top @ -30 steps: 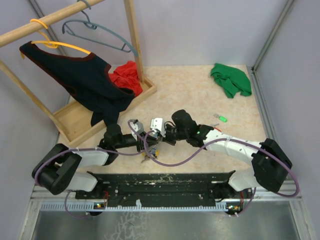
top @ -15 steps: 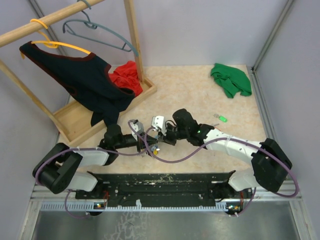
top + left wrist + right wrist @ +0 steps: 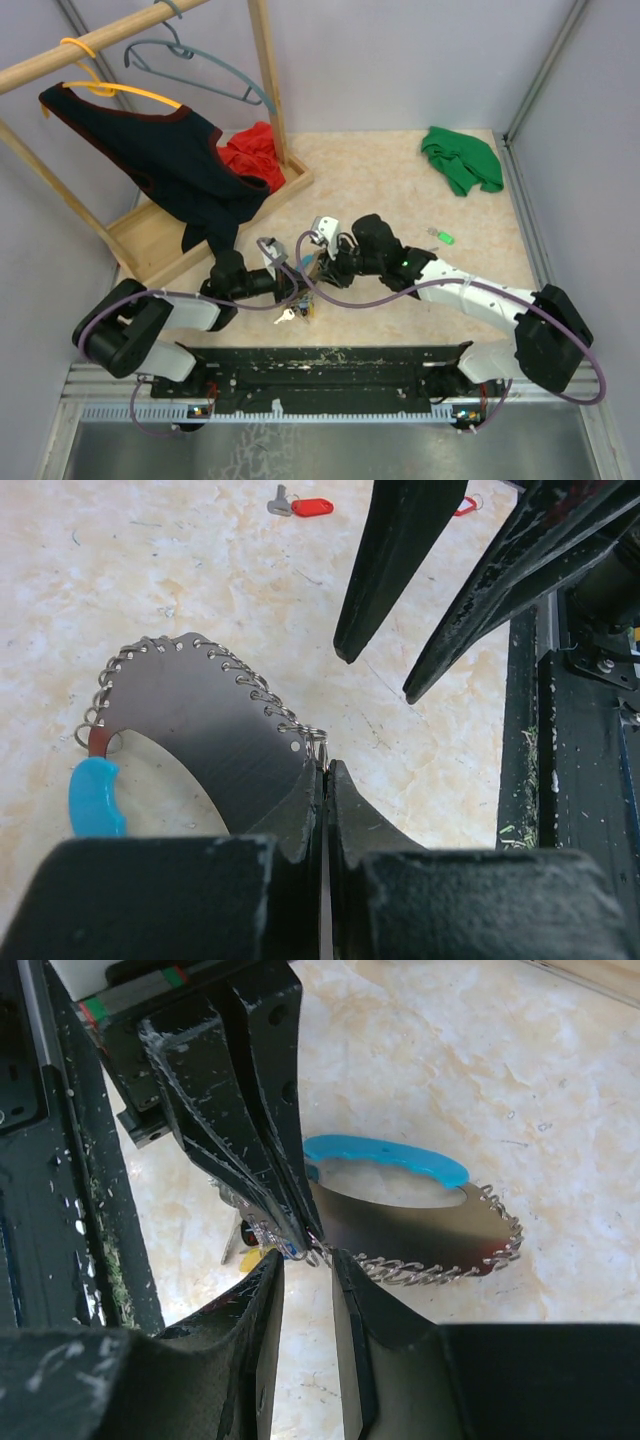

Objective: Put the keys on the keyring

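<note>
Left wrist view: left gripper reaches low, jaws pinching the keyring; right gripper angles down opposite, jaws narrowly parted.

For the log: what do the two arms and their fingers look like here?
Both the left arm and right arm have white links between bulky black joints, each trailed by a looping purple cable. The fingers are black, tapering blades, scuffed with pale scratches.

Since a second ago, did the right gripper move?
Yes, a little. In the top view the right gripper has shifted away from the black base rail toward the green key, which stayed put.
</note>
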You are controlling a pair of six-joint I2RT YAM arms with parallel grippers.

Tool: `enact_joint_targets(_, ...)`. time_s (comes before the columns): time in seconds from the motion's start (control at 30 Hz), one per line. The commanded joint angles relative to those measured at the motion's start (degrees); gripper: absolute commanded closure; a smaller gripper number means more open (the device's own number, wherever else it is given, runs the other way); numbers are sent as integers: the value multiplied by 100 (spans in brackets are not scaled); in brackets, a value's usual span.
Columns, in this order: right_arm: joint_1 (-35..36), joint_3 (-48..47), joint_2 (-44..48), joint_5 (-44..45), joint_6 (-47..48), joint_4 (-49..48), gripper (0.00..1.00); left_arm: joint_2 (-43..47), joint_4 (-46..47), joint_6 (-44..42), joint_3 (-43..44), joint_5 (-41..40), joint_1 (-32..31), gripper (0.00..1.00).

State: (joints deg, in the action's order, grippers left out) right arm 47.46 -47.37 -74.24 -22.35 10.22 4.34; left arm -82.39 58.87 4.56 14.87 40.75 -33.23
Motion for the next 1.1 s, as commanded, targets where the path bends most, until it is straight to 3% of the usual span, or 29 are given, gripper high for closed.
enact_joint_targets(0.0, -166, -50, 167, -31, -325, -237, 73, 339, 120, -93, -35, -63, 19, 100)
enact_joint_targets(0.33, -277, 502, 153, -817, 340, -819, 72, 763, -405, -616, -63, 10, 19, 100)
enact_joint_targets(0.6, -294, 1063, 478, -582, 564, -1681, 61, 783, -387, -859, -58, -5, 19, 99)
enact_joint_targets(0.77, -299, 1526, 495, -489, 673, -2588, 58, 759, 58, -846, -183, -34, 19, 96)
enact_joint_targets(0.97, -298, 1455, 479, -890, 1192, -2582, 57, 493, 2065, -951, -876, -415, 23, 96)
enact_joint_targets(1.07, -290, 1363, 385, -1196, 1517, -2566, 57, 650, 1487, -1196, -663, -346, 27, 100)
